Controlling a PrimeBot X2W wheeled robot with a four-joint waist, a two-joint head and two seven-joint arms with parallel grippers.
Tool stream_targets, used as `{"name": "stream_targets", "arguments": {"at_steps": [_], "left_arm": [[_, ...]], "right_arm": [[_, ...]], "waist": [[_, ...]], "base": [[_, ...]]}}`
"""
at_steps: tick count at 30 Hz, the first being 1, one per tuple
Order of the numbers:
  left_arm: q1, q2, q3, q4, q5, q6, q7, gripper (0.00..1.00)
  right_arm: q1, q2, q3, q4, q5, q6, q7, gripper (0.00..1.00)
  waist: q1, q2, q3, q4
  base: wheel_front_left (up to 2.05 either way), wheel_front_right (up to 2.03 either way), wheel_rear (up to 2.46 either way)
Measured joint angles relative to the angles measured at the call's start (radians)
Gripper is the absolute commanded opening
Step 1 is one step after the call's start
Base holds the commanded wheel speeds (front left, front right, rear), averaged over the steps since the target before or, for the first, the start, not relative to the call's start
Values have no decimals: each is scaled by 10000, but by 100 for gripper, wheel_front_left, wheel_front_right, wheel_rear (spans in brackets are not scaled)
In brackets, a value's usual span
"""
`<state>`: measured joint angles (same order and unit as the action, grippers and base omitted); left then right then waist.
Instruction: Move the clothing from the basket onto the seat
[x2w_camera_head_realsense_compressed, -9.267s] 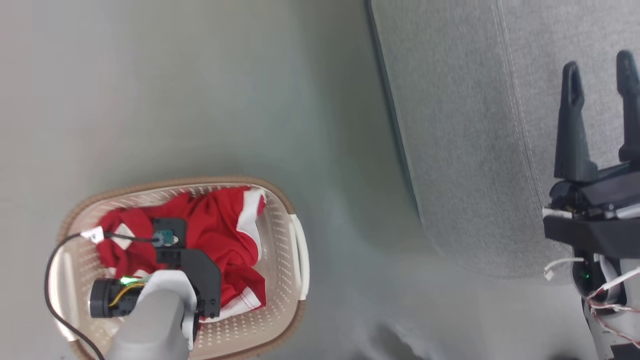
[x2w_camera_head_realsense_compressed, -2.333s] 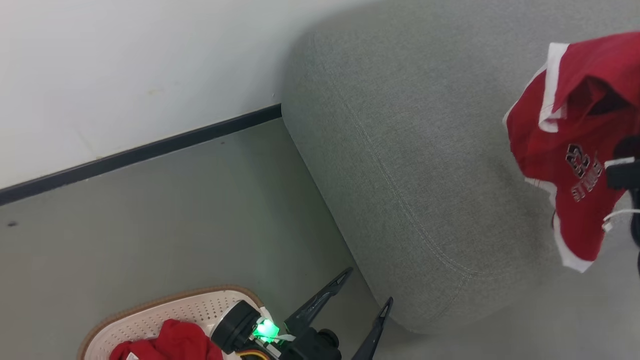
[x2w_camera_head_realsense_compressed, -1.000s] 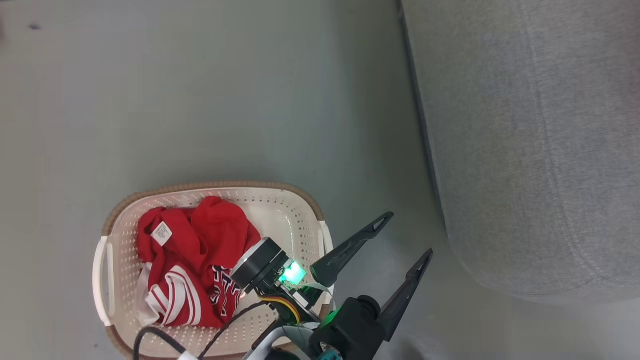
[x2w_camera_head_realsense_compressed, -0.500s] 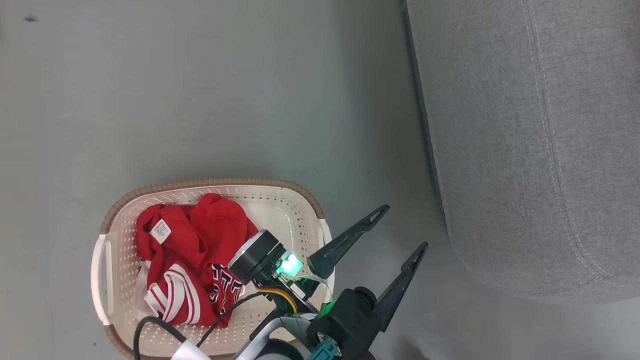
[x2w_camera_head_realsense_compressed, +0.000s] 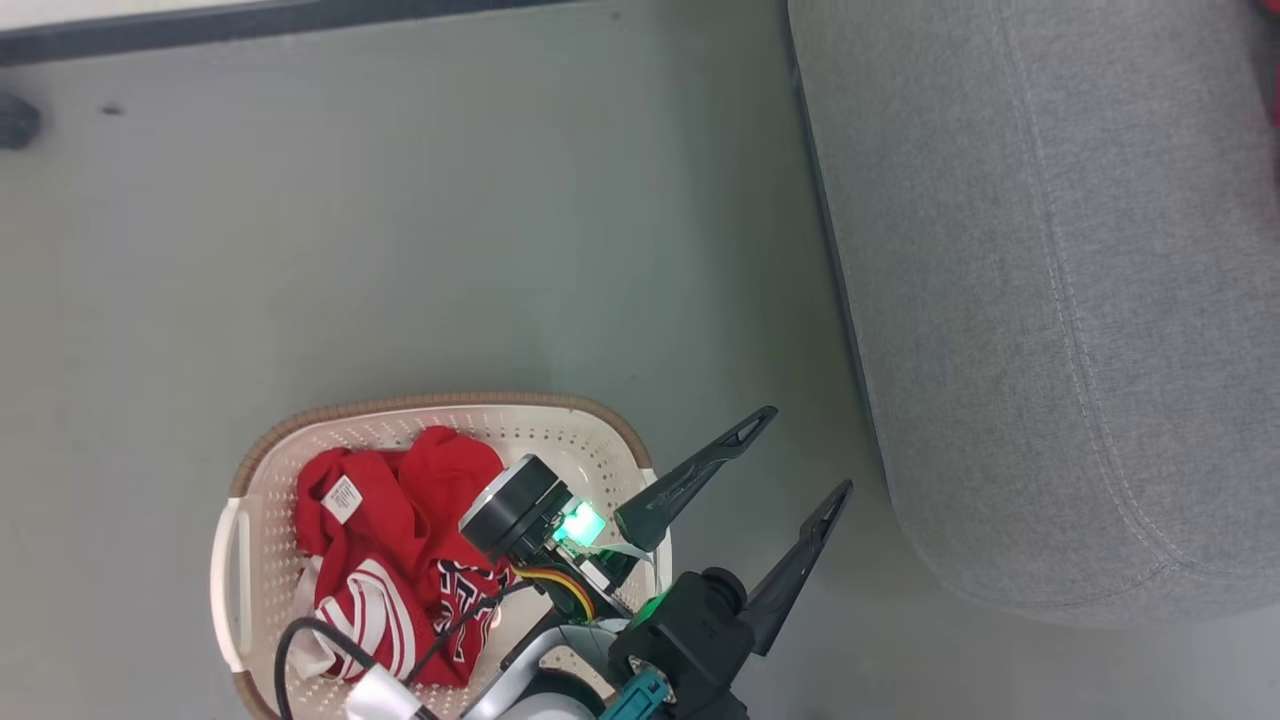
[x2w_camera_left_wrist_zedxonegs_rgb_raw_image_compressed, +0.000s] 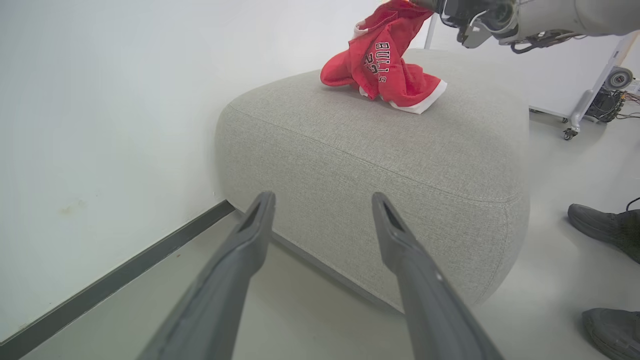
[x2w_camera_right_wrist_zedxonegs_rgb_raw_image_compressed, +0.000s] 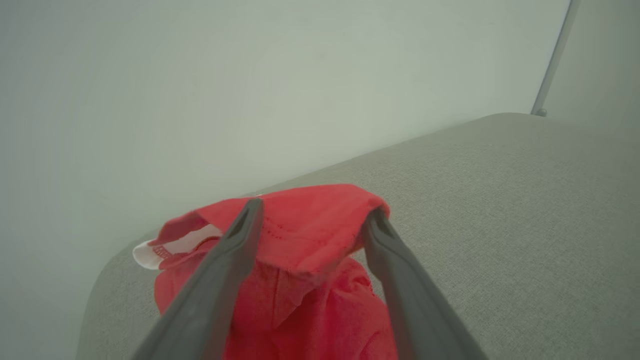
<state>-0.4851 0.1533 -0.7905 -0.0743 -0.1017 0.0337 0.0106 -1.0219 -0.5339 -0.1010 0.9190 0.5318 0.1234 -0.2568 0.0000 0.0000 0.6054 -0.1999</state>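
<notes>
In the head view, the basket (x2w_camera_head_realsense_compressed: 430, 412) sits on the floor (x2w_camera_head_realsense_compressed: 400, 200) left of and behind the left fingers (x2w_camera_head_realsense_compressed: 700, 470), which are spread wide. Its long axis runs across the view, handle to handle, and the crumpled red clothing (x2w_camera_head_realsense_compressed: 400, 520) inside lies crosswise to that. In the left wrist view, ahead of those fingertips the grey seat (x2w_camera_left_wrist_zedxonegs_rgb_raw_image_compressed: 380, 150) carries another red garment (x2w_camera_left_wrist_zedxonegs_rgb_raw_image_compressed: 385, 70), its lettering sideways and its peak between the parted right fingers (x2w_camera_right_wrist_zedxonegs_rgb_raw_image_compressed: 220, 265). Beyond are a white wall (x2w_camera_left_wrist_zedxonegs_rgb_raw_image_compressed: 100, 100) and a dark baseboard (x2w_camera_head_realsense_compressed: 200, 20), with a person's shoes (x2w_camera_left_wrist_zedxonegs_rgb_raw_image_compressed: 600, 230) right of the seat.

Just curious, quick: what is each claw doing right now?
Left gripper: open, empty.
Right gripper: open, red garment between its fingers.
</notes>
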Motion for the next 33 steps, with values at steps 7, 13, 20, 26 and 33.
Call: {"name": "stream_targets", "arguments": {"at_steps": [7, 13, 20, 26, 33], "left_arm": [[11, -167, 42, 376, -163, 8, -380, 100], [81, -257, 167, 640, -284, 104, -723, 100], [663, -221, 464, 972, -602, 257, -986, 100], [1188, -84, 825, 1214, -863, 445, -1197, 100], [2042, 132, 1406, 1325, -997, 652, -1369, 100]], "right_arm": [[658, 56, 111, 234, -244, 0, 2, 100], [1384, 337, 284, 222, -422, 0, 2, 100], [2230, 834, 516, -316, -905, 2, 2, 100], [3237, 1390, 627, -1154, -1118, 0, 2, 100], [4578, 2015, 834, -2537, -1601, -86, 4, 100]], "waist": [[0, 0, -598, 63], [-1, 0, -1216, 142], [-1, 0, -2028, 246], [-1, -1, -2781, 334], [-2, -1, -3705, 426]], "base": [[0, 0, 0], [0, 0, 0], [0, 0, 0], [0, 0, 0], [0, 0, 0]]}}
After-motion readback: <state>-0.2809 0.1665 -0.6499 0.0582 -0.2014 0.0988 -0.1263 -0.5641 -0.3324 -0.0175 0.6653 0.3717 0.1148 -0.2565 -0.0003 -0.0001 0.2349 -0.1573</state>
